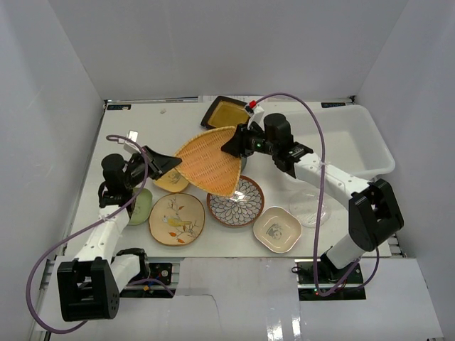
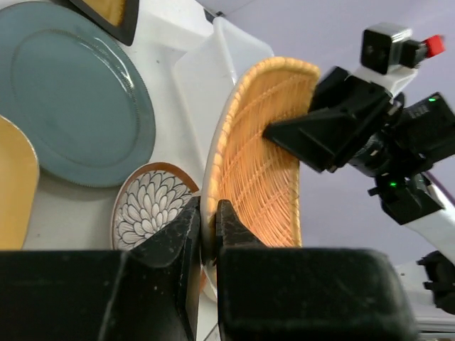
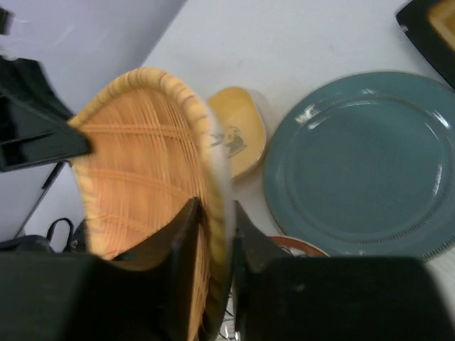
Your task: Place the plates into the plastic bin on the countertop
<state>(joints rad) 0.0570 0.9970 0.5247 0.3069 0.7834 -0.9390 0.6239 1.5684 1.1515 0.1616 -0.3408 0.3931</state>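
A fan-shaped woven straw-coloured plate (image 1: 212, 162) is clamped at opposite rims by left tool (image 1: 162, 163) and right tool (image 1: 236, 144); the left should be opened before carrying to the translucent white plastic bin (image 1: 352, 138) behind the right tool.

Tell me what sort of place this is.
Probably a robot test cell, not a real kitchen: plain white walls box in a white table, a left arm and right arm are bolted at its edge, and mixed plates lie beside a plastic bin.

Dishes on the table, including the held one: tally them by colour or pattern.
Woven tray: 1
Teal plate: 1
Dark square plate: 1
Yellow dish: 1
Green dish: 1
Bird plate: 1
Flower plate: 1
Panda dish: 1
Glass dish: 1
Total: 9
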